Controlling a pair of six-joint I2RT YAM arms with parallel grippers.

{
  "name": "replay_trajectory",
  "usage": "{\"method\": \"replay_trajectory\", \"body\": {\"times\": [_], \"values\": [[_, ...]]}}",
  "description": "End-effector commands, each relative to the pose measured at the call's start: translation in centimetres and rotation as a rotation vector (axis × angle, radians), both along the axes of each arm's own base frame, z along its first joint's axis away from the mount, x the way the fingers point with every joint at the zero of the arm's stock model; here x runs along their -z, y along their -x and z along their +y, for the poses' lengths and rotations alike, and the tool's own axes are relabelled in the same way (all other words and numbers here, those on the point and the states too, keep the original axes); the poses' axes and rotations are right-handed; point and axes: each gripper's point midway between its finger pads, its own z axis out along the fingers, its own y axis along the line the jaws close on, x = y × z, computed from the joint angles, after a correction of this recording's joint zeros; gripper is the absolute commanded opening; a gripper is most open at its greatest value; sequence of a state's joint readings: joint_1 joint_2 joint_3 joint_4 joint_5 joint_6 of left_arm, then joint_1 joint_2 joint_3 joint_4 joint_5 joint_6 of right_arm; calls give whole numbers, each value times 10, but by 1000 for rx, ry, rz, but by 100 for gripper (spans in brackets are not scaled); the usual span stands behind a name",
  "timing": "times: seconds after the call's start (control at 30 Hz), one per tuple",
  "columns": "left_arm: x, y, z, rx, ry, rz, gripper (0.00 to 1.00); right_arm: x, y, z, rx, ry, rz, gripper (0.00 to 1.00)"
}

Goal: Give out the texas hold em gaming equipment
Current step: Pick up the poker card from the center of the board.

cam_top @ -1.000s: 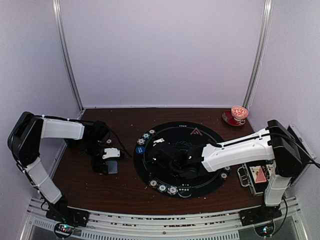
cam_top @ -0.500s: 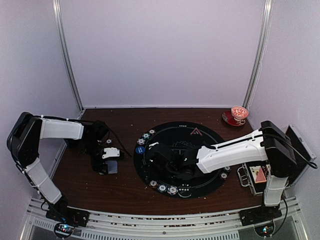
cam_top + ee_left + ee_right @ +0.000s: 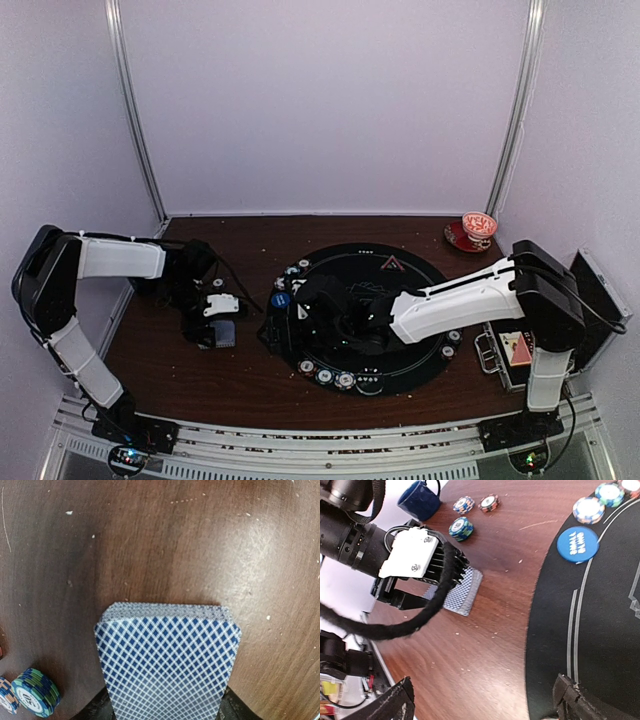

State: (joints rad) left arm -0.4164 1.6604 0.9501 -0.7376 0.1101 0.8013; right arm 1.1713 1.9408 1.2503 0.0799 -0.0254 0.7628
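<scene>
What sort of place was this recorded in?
Probably a robot test booth set up for poker: plain white walls enclose a wooden table with a round black mat, chips and a deck.

The blue disc (image 3: 577, 544) reads "SMALL BLIND".

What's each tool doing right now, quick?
Left tool: closed on the deck of playing cards.
Right tool: open, holding nothing.
</scene>
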Motion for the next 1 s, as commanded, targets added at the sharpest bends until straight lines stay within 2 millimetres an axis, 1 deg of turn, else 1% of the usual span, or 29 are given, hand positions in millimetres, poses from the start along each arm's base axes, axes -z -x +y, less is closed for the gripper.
{"method": "replay_trajectory", "body": {"times": [0.0,0.2,0.5,0.87,0.97], "values": [[-8,3,-3,-9,37,7,50,7,2,12,-13,-125,109,97],[-16,1,-6,-1,55,-16,51,15,1,19,-23,-175,164,95],[-28,0,-10,6,86,-38,51,25,-8,31,-23,-215,213,93],[-48,2,-18,22,145,-46,52,18,-17,48,-45,-359,277,89],[-53,3,-20,28,160,-48,52,17,-18,57,-67,-391,295,88]]}}
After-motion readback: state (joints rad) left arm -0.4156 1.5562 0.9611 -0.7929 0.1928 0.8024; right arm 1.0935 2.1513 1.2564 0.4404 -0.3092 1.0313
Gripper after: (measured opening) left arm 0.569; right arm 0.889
